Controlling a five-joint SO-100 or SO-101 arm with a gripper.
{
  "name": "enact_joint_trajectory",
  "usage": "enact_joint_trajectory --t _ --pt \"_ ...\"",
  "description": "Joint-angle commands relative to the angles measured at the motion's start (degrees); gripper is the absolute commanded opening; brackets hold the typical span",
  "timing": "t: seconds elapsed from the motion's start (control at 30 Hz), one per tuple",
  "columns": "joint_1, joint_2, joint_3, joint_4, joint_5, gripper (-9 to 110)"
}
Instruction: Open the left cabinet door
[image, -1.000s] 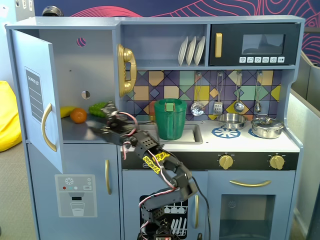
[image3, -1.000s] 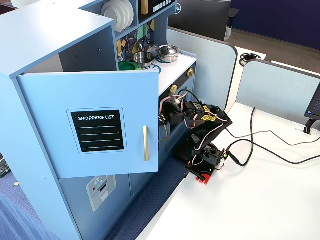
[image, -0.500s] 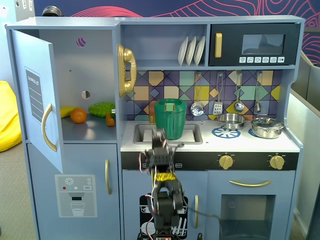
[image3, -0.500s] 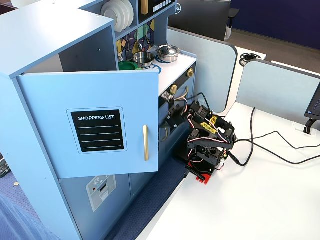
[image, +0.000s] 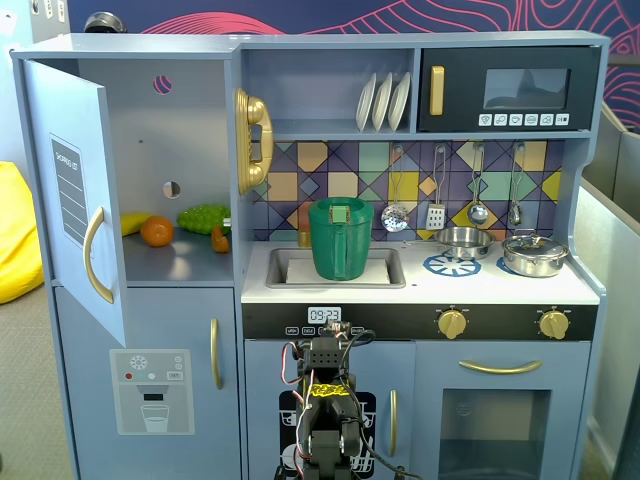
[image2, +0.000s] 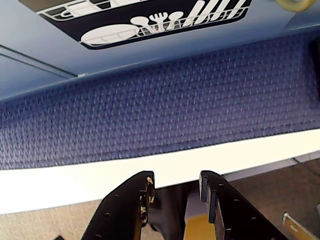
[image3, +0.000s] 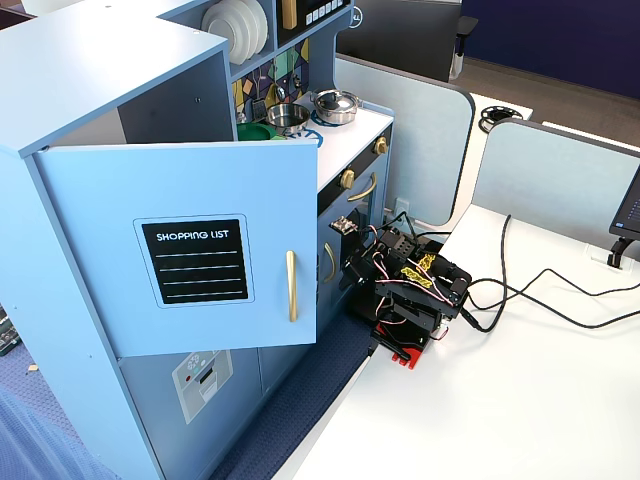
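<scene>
Toy kitchen fills a fixed view; a fixed view from the side shows it standing at the edge of a white desk. Left door swung fully open, hinged at the cabinet's left edge; its chalkboard panel and gold handle face out in the side view, at a slant from the front. Only the front view shows the open shelf with toy fruit. Arm folded low before the lower cabinets, well apart from the door. Wrist view alone shows the jaws: spread, empty, pointing at blue carpet below the dish-rack door.
</scene>
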Motion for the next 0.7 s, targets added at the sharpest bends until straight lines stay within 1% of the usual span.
enact_joint_trajectory --t 0.0,0.13,0.23,0.5,0.67 --pt "0.6 0.0 0.9 4.7 -0.2 0" --pt "-0.8 0.0 0.9 11.1 -0.1 0" --pt "0.4 0.0 0.9 11.2 1.4 0" --pt "0.7 0.1 0.9 11.2 1.0 3" --pt "1.1 0.1 0.9 12.2 -6.1 3"
